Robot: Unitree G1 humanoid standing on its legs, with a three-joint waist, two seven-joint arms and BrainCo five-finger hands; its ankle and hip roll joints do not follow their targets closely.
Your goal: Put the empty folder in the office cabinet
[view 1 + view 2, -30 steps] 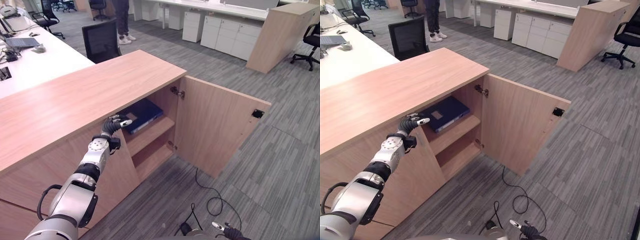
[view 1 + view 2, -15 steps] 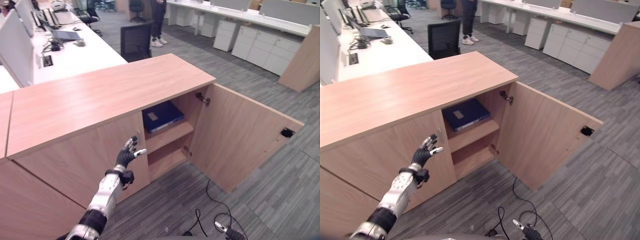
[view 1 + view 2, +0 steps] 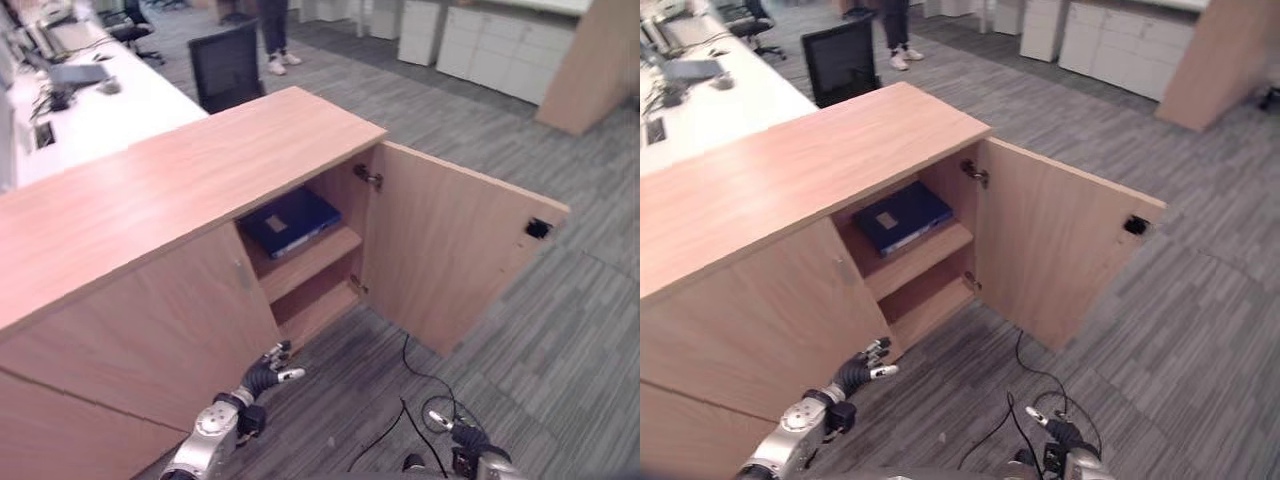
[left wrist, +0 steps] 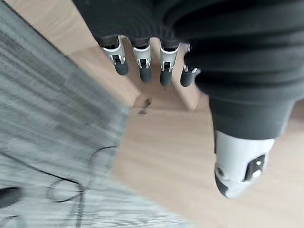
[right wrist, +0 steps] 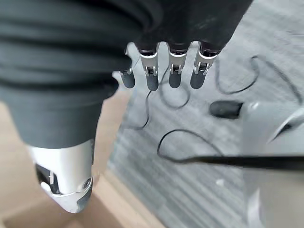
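The blue folder [image 3: 290, 222] lies flat on the upper shelf of the wooden office cabinet [image 3: 180, 170], whose right door [image 3: 455, 250] stands wide open. My left hand [image 3: 268, 375] hangs low before the closed left door, well below the folder, its fingers [image 4: 141, 61] relaxed and holding nothing. Down at the lower right, above the grey carpet, my right hand [image 3: 1060, 432] is open and empty, its fingers [image 5: 173, 71] straight. The lower shelf [image 3: 315, 305] is bare.
Behind the cabinet stand a black office chair [image 3: 225, 65] and a white desk [image 3: 90, 100] with equipment on it. A person's legs [image 3: 272, 30] show at the back. White drawer units [image 3: 480, 50] and a wooden partition [image 3: 590, 60] stand at the far right.
My left hand has dropped from the cabinet's edge beside the shelf to a lower place in front of the cabinet. The folder stays on the upper shelf. The camera has shifted.
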